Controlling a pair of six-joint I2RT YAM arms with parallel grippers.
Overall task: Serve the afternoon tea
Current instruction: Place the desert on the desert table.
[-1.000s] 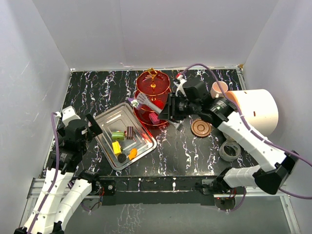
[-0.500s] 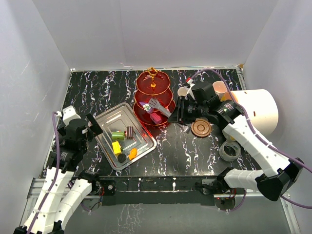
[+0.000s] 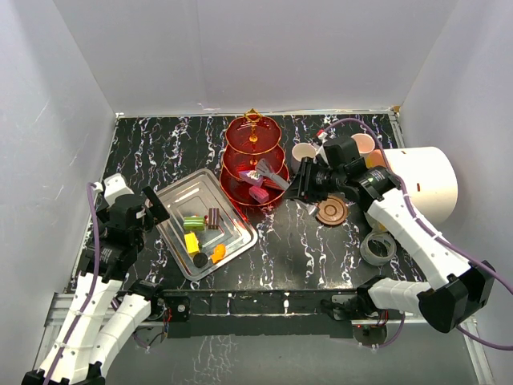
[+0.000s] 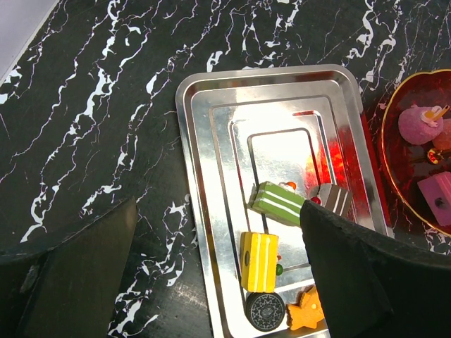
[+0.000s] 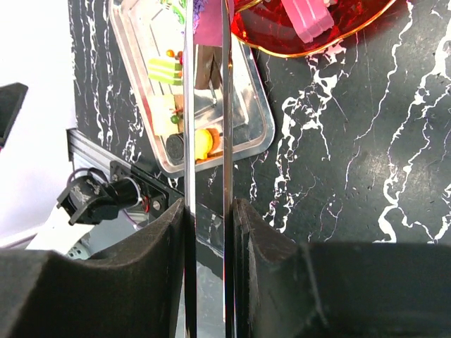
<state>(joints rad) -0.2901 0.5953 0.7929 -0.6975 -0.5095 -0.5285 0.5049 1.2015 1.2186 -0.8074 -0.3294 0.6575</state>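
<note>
The translucent red three-tier stand (image 3: 252,143) with its gold rod stands at the back centre. My right gripper (image 3: 307,184) (image 5: 208,211) is shut on metal tongs (image 3: 271,176) (image 5: 206,105). The tips of the tongs pinch a small purple-pink sweet (image 3: 253,173) (image 5: 208,21) over the stand's lower tiers. A pink block sweet (image 3: 258,193) (image 5: 307,15) lies on the bottom tier. A pale cup (image 3: 304,152) and a pink cup (image 3: 362,143) stand beside the right arm, a brown saucer (image 3: 330,211) in front. My left gripper (image 3: 135,215) (image 4: 218,271) hangs open over the tray's near left edge.
A silver tray (image 3: 191,195) (image 4: 282,120) holds several sweets: green (image 4: 277,202), yellow (image 4: 258,260), a dark round biscuit (image 4: 266,311), an orange star (image 4: 310,318). A big white cylinder (image 3: 423,183) lies at the right, a tape roll (image 3: 377,247) in front of it.
My right arm has drawn back to the right, carrying the tongs and their sweet from beside the tray to over the stand. The left arm has not moved.
</note>
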